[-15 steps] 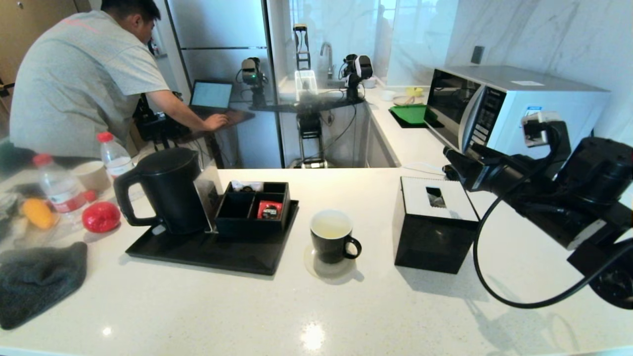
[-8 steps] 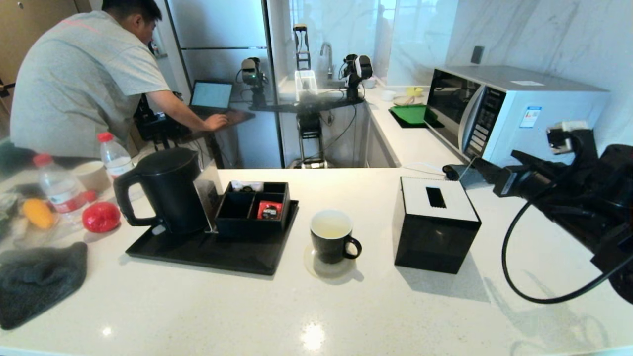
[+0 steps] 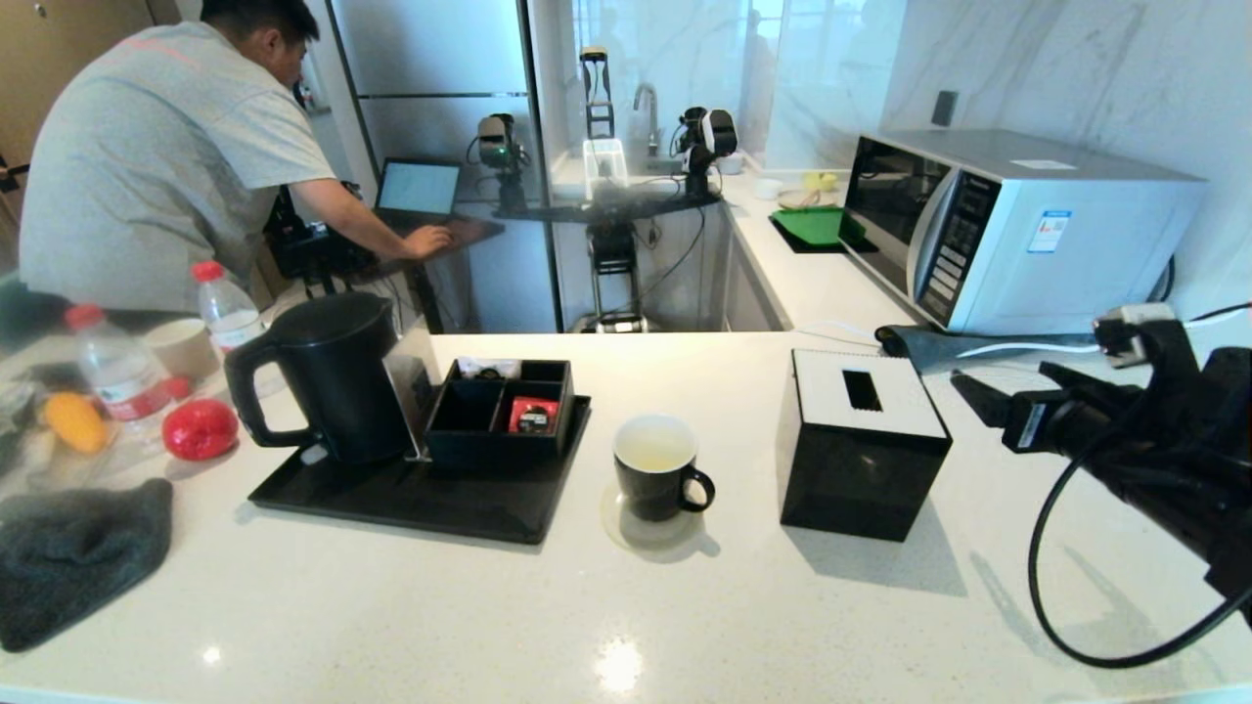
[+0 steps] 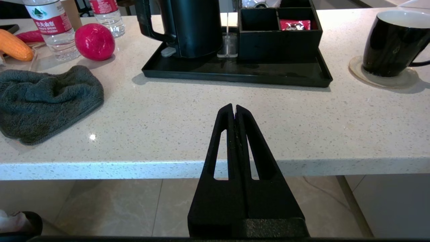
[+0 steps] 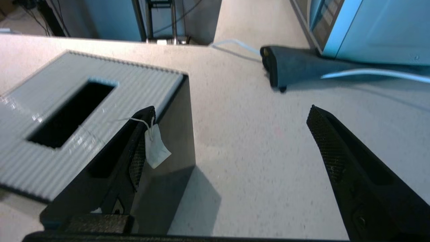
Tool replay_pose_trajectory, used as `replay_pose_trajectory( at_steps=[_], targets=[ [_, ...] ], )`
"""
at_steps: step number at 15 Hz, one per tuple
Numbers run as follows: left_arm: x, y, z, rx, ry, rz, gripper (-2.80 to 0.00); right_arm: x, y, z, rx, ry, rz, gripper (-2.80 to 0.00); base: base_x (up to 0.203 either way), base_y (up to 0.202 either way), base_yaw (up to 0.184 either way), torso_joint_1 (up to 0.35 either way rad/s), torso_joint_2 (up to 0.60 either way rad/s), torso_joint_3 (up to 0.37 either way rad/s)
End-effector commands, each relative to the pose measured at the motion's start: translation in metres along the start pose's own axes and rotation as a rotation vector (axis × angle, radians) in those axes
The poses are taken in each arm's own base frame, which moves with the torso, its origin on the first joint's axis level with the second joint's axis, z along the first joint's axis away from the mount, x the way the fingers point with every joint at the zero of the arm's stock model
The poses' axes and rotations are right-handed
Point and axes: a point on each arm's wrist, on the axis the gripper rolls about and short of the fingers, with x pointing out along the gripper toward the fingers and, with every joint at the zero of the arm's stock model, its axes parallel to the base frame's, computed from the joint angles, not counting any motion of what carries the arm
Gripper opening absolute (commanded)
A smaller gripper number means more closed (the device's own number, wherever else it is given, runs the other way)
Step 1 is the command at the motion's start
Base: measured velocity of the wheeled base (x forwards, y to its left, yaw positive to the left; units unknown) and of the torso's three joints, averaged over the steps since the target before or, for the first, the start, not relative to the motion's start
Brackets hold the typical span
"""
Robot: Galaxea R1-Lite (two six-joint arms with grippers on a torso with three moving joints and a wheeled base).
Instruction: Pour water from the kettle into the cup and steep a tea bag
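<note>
R gripper [image 5: 231, 112] hangs over bare counter [image 3: 685, 626] just right of the black slotted box [image 3: 861, 440], fingers spread wide. A small pale tag on a thin thread [image 5: 155, 148] clings to one finger [image 5: 134, 158]; whether it's the tea bag's tag I can't tell. Open counter runs ahead to the folded dark cloth [image 5: 302, 65] and microwave [image 3: 1017, 225].

L gripper [image 4: 234, 108] sits off the counter's near edge, above the level of its top, tips pressed together — parked.

Cup [image 3: 657, 467] on a coaster, pale liquid inside, between tray [image 3: 411, 499] and box, free room all round. Kettle [image 3: 328, 386] upright on the tray's left end, beside the compartment organizer [image 3: 499, 411].

Vs 1 s ago: R arm has pulled back from above the box's slot, rightward and lower. Cup and kettle unmoved.
</note>
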Motion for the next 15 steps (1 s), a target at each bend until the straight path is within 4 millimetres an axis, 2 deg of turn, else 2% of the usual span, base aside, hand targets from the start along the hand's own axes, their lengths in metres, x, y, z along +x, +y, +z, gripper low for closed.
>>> replay_pose_trajectory(
  at_steps=[1, 5, 10, 15],
  targets=[
    [0.000, 0.000, 0.000, 0.000, 0.000, 0.000, -2.80, -0.005, 0.000, -0.009, -0.001, 0.035, -0.002, 0.00, 0.000, 0.000, 0.000, 0.000, 0.00, 0.000],
    [0.000, 0.000, 0.000, 0.000, 0.000, 0.000, -2.80, -0.005, -0.010, -0.015, 0.000, 0.059, -0.041, 0.00, 0.000, 0.000, 0.000, 0.000, 0.00, 0.000],
    [0.000, 0.000, 0.000, 0.000, 0.000, 0.000, -2.80, -0.017, -0.009, -0.029, -0.030, 0.107, -0.032, 0.00, 0.000, 0.000, 0.000, 0.000, 0.00, 0.000],
    [0.000, 0.000, 0.000, 0.000, 0.000, 0.000, -2.80, -0.024, -0.007, -0.035, -0.041, 0.135, -0.023, 0.00, 0.000, 0.000, 0.000, 0.000, 0.00, 0.000]
  ],
)
